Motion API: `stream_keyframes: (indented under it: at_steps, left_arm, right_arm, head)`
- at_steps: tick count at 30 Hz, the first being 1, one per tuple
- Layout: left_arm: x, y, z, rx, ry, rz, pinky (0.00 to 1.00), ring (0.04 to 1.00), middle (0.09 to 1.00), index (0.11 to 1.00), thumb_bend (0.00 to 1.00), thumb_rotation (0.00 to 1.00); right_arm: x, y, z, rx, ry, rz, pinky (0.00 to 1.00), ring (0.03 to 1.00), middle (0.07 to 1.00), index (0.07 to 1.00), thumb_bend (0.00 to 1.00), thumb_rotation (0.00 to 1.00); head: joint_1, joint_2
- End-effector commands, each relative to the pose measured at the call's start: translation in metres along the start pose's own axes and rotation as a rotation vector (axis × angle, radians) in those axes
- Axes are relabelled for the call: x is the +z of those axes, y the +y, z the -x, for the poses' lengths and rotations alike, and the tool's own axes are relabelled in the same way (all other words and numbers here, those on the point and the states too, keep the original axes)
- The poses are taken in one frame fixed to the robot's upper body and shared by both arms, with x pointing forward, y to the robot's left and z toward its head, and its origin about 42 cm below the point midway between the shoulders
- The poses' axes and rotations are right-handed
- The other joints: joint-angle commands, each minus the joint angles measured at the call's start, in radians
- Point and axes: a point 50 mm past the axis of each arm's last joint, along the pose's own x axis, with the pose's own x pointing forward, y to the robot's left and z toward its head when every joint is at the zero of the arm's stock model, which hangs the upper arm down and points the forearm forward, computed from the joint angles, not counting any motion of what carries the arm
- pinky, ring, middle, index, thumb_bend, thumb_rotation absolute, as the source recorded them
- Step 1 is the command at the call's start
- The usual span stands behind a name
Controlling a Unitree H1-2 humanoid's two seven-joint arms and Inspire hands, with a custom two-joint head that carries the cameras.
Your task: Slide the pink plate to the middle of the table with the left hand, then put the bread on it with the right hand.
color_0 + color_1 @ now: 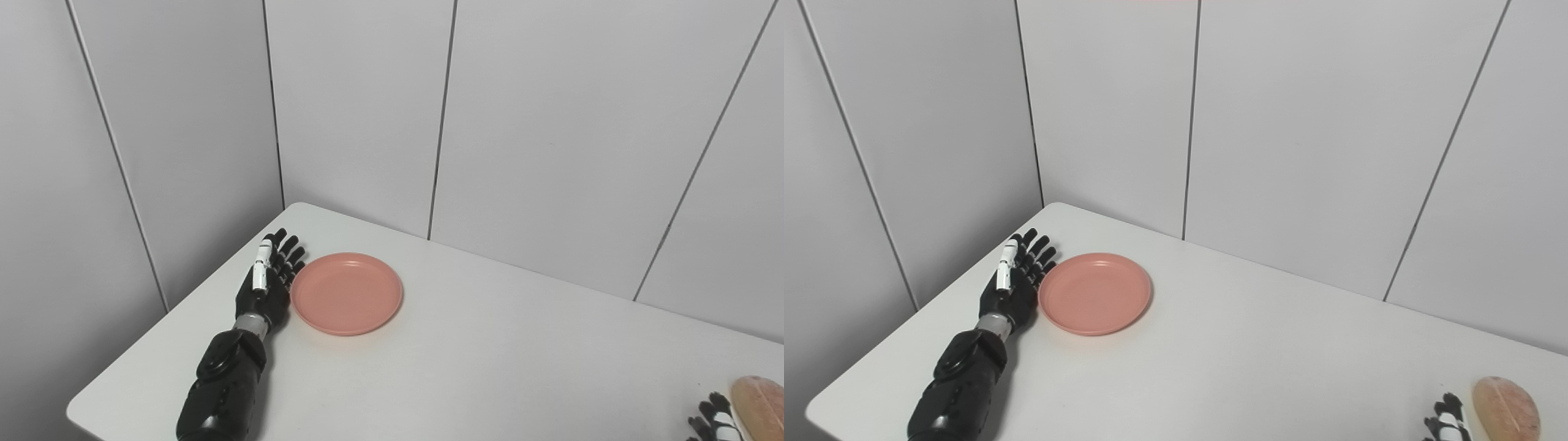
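The pink plate (pixel 346 293) lies empty on the white table (pixel 490 349) at the left. My left hand (pixel 269 278) is open, fingers straight, set edge-on against the plate's left rim. The bread (pixel 1505 407), a tan oval loaf, lies at the table's bottom right corner. My right hand (pixel 1445 422) shows only as fingertips at the bottom edge, just left of the bread; its fingers look spread and hold nothing.
Grey panelled walls (pixel 367 110) stand close behind the table on the left and at the back. The table's left edge (pixel 184 300) runs just beside my left arm.
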Motion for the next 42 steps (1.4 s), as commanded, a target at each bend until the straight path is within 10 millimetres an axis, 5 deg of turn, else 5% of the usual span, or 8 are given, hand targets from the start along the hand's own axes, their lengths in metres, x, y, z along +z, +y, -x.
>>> stream_keyframes:
  at_steps: [1, 42]
  left_arm:
    - [-0.027, 0.000, 0.007, 0.010, 0.091, 0.003, 0.99, 0.953, 0.952, 0.941, 0.33, 1.00]
    - [-0.092, -0.131, 0.035, -0.331, 0.319, -0.020, 0.93, 0.927, 0.929, 0.929, 0.32, 1.00]
  right_arm:
    - [0.017, 0.002, -0.002, 0.005, -0.073, 0.012, 1.00, 0.998, 0.999, 1.000, 0.13, 1.00]
    - [0.008, 0.019, -0.011, 0.028, -0.103, 0.039, 0.95, 0.955, 0.966, 0.964, 0.23, 1.00]
  head:
    - [-0.011, 0.005]
    - [-0.239, 0.081]
